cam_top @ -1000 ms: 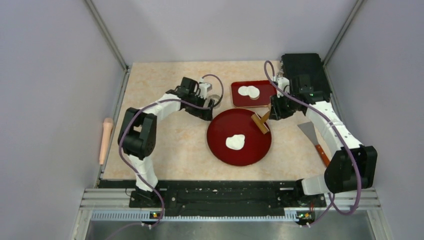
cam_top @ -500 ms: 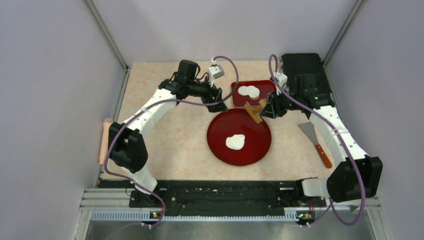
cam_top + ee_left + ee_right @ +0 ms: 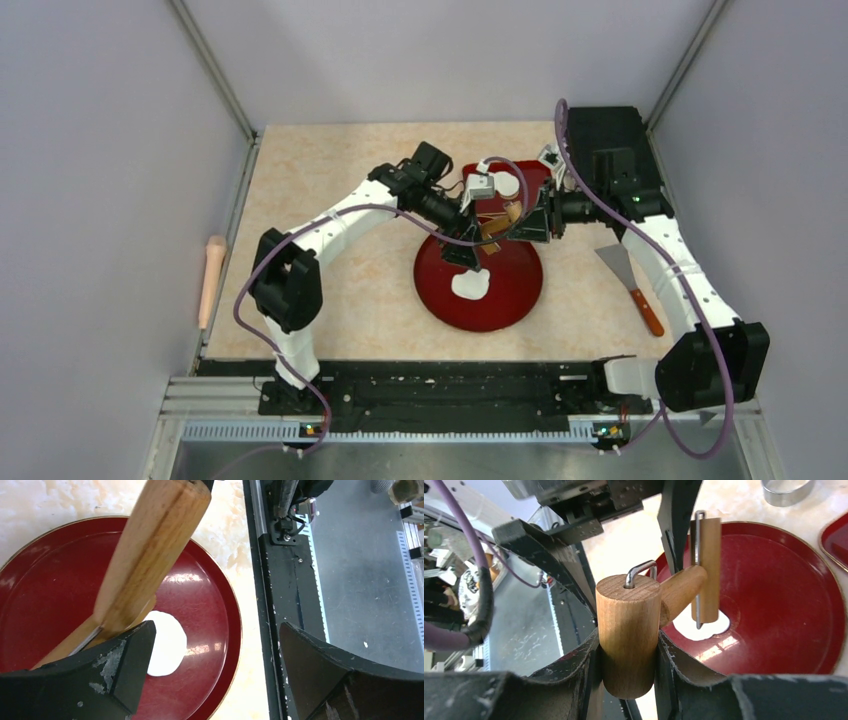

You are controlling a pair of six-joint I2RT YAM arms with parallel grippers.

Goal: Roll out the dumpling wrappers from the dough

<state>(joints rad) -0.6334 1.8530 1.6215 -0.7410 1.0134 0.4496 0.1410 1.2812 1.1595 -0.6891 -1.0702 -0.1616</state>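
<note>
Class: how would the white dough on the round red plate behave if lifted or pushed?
The dough looks thin and uneven-edged, so it would probably flop when lifted. Lying flat on the glossy plate, it shouldn't roll; pushed, it may slide or smear.

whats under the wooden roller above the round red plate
White dough lies on the round red plate beneath it. The wooden roller hides part of the dough.

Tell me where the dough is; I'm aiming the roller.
Top view: the dough lies near the centre of the round red plate, on the near side of the wooden roller held by the right pincer.
</note>
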